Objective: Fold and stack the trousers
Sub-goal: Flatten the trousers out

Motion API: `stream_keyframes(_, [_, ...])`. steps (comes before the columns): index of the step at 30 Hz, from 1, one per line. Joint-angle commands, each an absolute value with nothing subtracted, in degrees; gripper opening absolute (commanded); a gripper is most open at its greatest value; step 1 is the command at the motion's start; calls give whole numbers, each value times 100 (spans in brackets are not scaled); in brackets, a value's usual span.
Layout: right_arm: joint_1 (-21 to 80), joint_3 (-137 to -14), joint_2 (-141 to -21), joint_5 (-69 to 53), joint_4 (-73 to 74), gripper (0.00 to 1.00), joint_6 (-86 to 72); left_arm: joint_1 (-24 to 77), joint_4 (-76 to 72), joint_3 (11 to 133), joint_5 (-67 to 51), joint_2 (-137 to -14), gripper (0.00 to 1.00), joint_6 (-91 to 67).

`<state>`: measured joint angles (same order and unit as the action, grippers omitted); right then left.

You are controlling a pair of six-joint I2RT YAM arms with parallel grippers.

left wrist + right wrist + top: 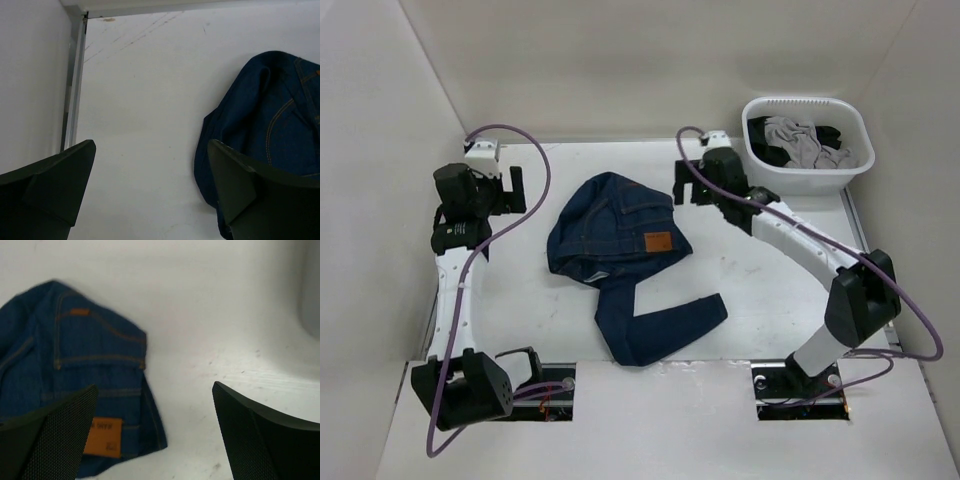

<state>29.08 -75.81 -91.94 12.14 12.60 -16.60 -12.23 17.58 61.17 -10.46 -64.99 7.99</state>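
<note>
The dark navy jeans [620, 250] lie crumpled in the middle of the white table, with a tan leather patch [658, 241] facing up and one leg bent toward the near edge. My left gripper [513, 190] is open and empty, above the table just left of the jeans. The jeans show at the right of the left wrist view [270, 125]. My right gripper [682, 183] is open and empty, above the table at the jeans' far right edge. The right wrist view shows the jeans [75, 365] and the patch [102, 437] at its left.
A white basket [860, 165] holding grey and dark clothes stands at the back right. White walls close the table at the back and both sides. A metal rail [74, 90] runs along the left wall.
</note>
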Motion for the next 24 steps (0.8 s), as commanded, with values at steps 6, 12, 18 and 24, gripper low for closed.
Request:
stream_keyframes(6, [5390, -8381, -9876, 432, 843, 100, -704, -1349, 2083, 5749, -967, -5837, 100, 844])
stream_keyframes(12, [6173, -10158, -11705, 333, 2012, 97, -290, -1919, 2162, 5213, -897, -5301, 100, 484])
stream_keyframes(18, [6420, -10336, -12436, 1290, 1540, 100, -623, -2035, 2180, 4852, -633, -5177, 100, 413])
stream_keyframes(24, [6648, -10502, -13024, 1836, 976, 100, -388, -1973, 2162, 4816, -607, -5159, 100, 378])
